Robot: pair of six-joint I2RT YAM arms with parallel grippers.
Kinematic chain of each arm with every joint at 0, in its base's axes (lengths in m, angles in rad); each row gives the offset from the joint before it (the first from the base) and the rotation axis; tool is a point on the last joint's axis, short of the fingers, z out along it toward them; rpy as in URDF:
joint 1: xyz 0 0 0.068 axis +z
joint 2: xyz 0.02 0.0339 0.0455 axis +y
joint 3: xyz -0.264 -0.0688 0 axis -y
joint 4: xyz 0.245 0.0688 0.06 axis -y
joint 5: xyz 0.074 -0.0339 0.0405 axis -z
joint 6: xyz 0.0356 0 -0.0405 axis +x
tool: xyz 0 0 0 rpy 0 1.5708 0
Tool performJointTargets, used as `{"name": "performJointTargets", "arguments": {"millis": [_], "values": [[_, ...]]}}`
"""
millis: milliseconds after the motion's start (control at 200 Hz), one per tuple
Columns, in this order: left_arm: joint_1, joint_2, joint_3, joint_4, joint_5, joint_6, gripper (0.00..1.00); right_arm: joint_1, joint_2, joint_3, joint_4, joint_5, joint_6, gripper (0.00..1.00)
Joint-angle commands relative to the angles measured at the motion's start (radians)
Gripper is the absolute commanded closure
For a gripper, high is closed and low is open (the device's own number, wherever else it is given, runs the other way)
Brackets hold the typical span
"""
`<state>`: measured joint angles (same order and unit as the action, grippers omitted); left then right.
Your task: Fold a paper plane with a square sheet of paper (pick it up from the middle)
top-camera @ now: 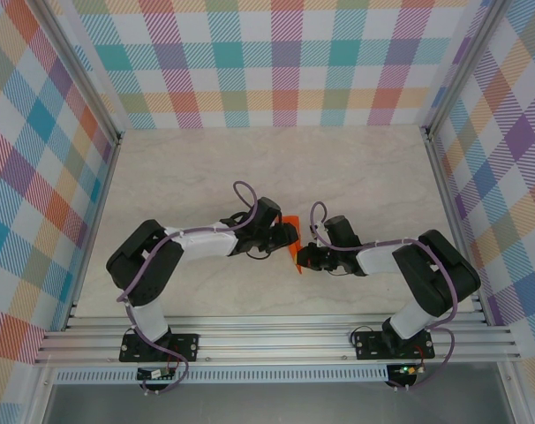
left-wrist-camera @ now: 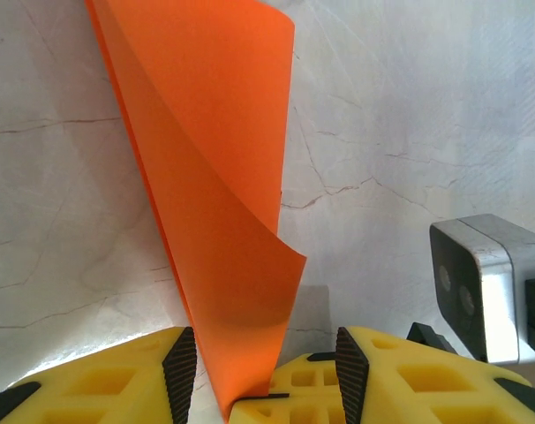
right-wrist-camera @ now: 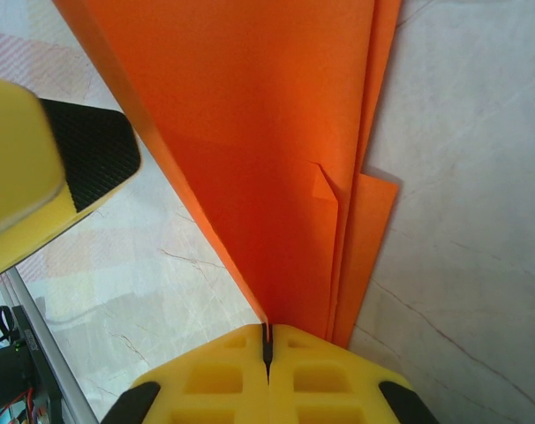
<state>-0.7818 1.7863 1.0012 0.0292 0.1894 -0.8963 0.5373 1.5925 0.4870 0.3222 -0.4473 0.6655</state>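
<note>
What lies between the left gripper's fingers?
The orange paper, seen in the left wrist view: it runs between the parted jaws of the left gripper, close beside one pad, with the remaining gap bare.

Right claw (right-wrist-camera: 267,340) pinched shut — left claw (left-wrist-camera: 266,367) half-spread, facing it.

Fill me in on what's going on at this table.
Two robot arms are working on an orange paper near the middle of the table. The right hand is shut on the paper's edge. The paper is already creased into several layers. The left hand is open, with its fingers on either side of a loose, curling flap. The paper does not look like a finished plane yet.
</note>
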Motion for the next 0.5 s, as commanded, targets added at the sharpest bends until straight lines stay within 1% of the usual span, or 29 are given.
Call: {"name": "performJointTargets", "arguments": {"millis": [0,495], "values": [[0.008,0.019,0.042,0.014,0.02,0.008,0.52,-0.004,0.018,0.002,-0.003,-0.011,-0.02,0.95],[0.007,0.089,0.09,0.029,0.055,0.019,0.52,-0.005,0.012,-0.008,0.013,-0.02,0.012,0.95]]}}
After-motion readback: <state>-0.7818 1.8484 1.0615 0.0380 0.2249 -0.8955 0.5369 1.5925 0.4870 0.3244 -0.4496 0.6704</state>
